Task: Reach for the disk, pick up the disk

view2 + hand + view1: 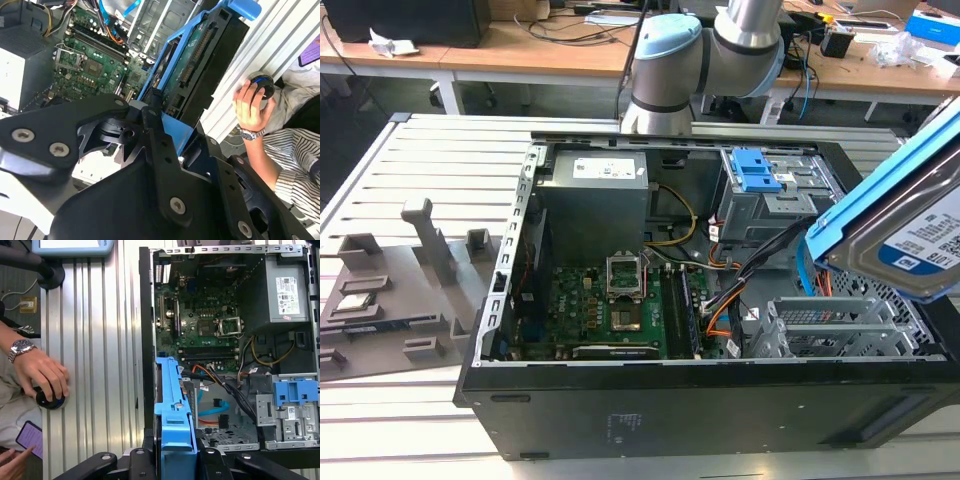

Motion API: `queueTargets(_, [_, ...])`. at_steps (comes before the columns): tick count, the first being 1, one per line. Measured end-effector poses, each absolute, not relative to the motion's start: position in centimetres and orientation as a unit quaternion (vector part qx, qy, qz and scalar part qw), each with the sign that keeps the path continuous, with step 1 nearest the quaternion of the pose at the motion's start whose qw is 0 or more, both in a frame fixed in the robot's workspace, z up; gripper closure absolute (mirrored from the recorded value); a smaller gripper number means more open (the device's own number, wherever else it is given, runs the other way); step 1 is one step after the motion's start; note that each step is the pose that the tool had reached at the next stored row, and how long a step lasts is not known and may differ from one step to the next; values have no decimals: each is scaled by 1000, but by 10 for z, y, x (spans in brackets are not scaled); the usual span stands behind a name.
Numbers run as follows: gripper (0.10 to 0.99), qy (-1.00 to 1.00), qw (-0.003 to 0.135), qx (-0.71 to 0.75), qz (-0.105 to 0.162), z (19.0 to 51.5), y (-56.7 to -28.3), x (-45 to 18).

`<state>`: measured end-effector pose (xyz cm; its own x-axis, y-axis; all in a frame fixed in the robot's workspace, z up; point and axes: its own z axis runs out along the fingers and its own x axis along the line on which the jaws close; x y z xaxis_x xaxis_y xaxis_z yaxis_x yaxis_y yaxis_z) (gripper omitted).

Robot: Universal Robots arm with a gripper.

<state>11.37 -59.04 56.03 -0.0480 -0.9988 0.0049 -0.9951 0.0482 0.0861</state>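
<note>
gripper [177,460] clamped on the disk [910,235] | disk lifted above open computer case [720,400], exterior view's right, cut off by frame edge | fingertips partly hidden behind blue bracket

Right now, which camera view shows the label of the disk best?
The exterior view: the disk is lifted above the computer case with its white-and-blue label facing that camera. The first wrist view shows only its blue bracket edge-on, between the claw's black links. The second wrist view shows the underside circuit board, no label.
</note>
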Motion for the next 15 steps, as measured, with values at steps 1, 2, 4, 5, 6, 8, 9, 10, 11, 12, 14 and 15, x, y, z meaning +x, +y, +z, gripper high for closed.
queueTargets(1, [718, -723, 32, 689, -29, 560, -593, 114])
queueTargets(2, [718, -723, 31, 689, -29, 560, -594, 114])
queueTargets(4, [718, -723, 31, 689, -30, 560, -598, 114])
queueTargets(5, [718, -723, 31, 689, -30, 560, -601, 114])
queueTargets(6, [718, -723, 32, 689, -29, 560, -604, 114])
queueTargets(8, [718, -723, 31, 689, -30, 559, -606, 114])
queueTargets(9, [718, -724, 31, 689, -31, 557, -607, 115])
queueTargets(10, [718, -724, 31, 688, -31, 555, -607, 115])
queueTargets(11, [718, -724, 32, 688, -31, 552, -607, 116])
queueTargets(12, [718, -724, 32, 688, -31, 548, -607, 117])
queueTargets(14, [718, -725, 33, 688, -32, 542, -607, 118])
queueTargets(15, [718, -725, 33, 688, -33, 537, -607, 119])
